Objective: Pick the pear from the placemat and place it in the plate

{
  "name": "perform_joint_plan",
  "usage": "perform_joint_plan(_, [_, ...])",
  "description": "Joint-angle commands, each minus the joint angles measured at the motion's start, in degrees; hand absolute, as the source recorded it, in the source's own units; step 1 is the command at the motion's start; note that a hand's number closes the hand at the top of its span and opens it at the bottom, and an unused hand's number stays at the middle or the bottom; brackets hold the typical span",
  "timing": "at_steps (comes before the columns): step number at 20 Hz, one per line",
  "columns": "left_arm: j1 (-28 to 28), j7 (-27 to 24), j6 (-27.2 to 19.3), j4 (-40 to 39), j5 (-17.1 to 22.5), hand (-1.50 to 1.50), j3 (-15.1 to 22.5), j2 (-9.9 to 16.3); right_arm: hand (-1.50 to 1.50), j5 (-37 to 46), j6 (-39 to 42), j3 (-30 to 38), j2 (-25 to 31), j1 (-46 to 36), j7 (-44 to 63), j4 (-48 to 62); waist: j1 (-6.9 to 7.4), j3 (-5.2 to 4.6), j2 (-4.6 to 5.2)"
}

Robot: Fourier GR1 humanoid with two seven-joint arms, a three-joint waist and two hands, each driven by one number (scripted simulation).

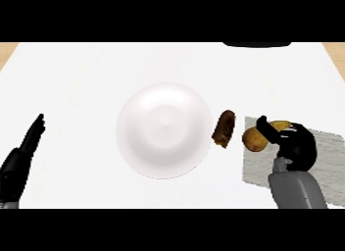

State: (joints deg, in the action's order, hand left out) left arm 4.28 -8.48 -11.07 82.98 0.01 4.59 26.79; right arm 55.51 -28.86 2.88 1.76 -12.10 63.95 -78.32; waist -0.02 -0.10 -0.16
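Head view looks steeply down on a white counter (74, 73), the largest thing in sight, with strips of wood-toned floor at its far corners. Next in size is the white plate (164, 129), set near the counter's middle and bare on its face. To its right lies a grey placemat (334, 162), partly covered by the right forearm. The right hand (297, 144) sits over the placemat's left part with its fingers and thumb curled round the pear (257, 139), a yellow-brown fruit that shows at the hand's left side, above the mat's left edge and apart from the plate. Between the pear and the plate's right rim is a small dark brown object (224, 128), just beside the rim; what it is cannot be told. At the lower left edge the left hand (29, 139) rests with its fingers straight and pressed together, pointing up, holding nothing.
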Motion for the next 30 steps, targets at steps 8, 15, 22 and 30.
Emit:
perform_joint_plan(8, [-0.5,-0.9,0.0,-0.4,-0.1,0.0,0.0,-0.9,1.5,-11.6,29.7,-14.9,19.3,5.1,-35.9,1.1,0.3,0.14,0.22])
perform_joint_plan(15, [-2.2,-0.8,2.4,-3.0,0.4,0.0,-3.5,0.2,1.5,-10.4,25.3,-7.3,27.7,5.2,-42.8,-5.8,-0.26,0.07,0.12])
perform_joint_plan(22, [5.8,-1.2,2.1,4.9,0.5,0.0,-3.2,-0.2,1.5,-7.9,20.6,-6.3,28.1,10.7,-41.4,-26.9,-0.22,0.05,-0.29])
perform_joint_plan(30, [0.7,1.7,-1.3,2.4,-5.2,0.0,0.4,-4.2,1.5,-16.7,29.0,-10.2,26.2,6.6,-42.0,-43.5,-0.16,0.06,0.06])
